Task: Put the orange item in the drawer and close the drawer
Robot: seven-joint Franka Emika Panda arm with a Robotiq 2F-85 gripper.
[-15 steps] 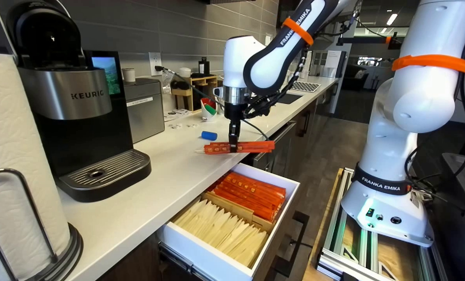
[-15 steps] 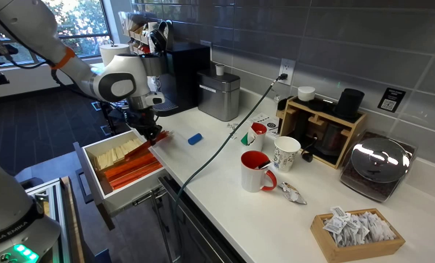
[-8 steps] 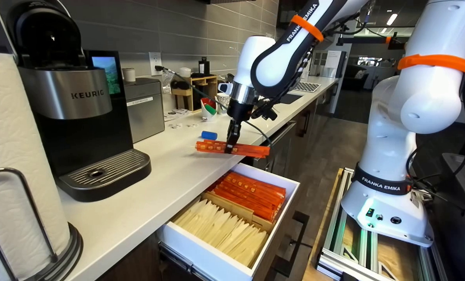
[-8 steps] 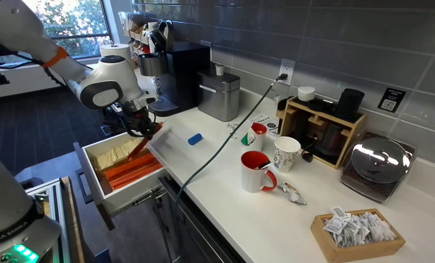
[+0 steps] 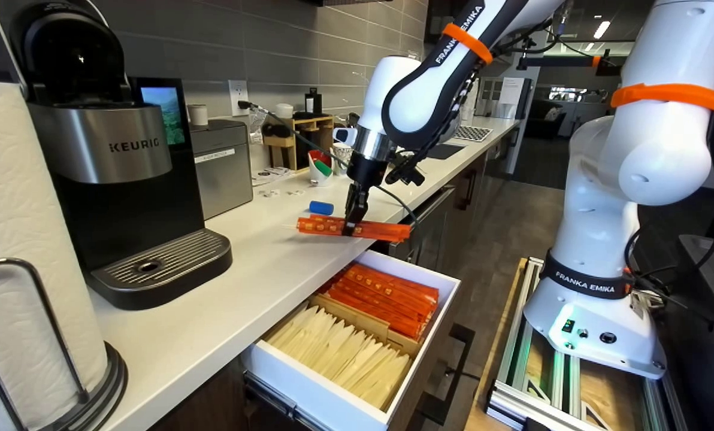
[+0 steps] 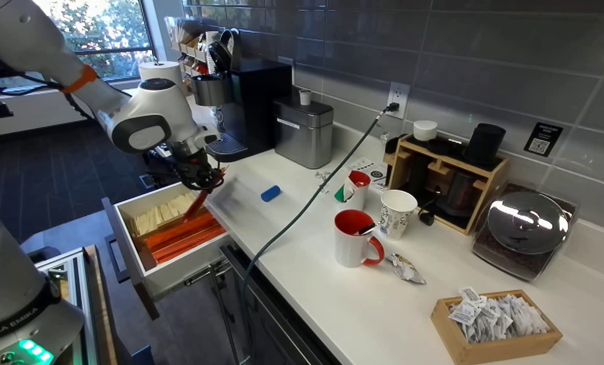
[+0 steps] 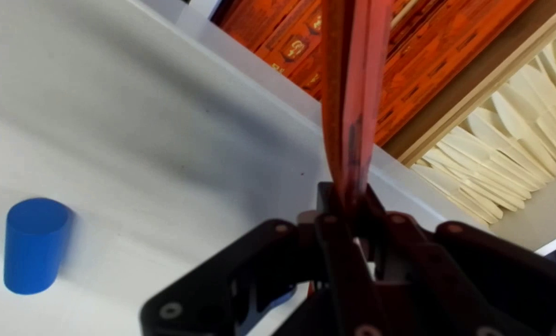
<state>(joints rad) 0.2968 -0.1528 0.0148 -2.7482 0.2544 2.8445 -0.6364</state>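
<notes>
Below the front edge of the countertop (image 5: 261, 251), the drawer (image 5: 315, 388) stands open. Within the last second your gripper (image 5: 349, 229), pinching the orange chopstick packet (image 5: 384, 231), has tilted, dipping the packet's outer end past that edge; lowering it in and closing probably remain.

Kitchen: coffee machine (image 5: 117, 152), 2 mugs (image 6: 349, 247)

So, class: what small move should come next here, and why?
Probably shift the fingers out over the open drawer: they hold the orange-red packets above the countertop, only one end overhanging, so releasing now would likely miss.
</notes>
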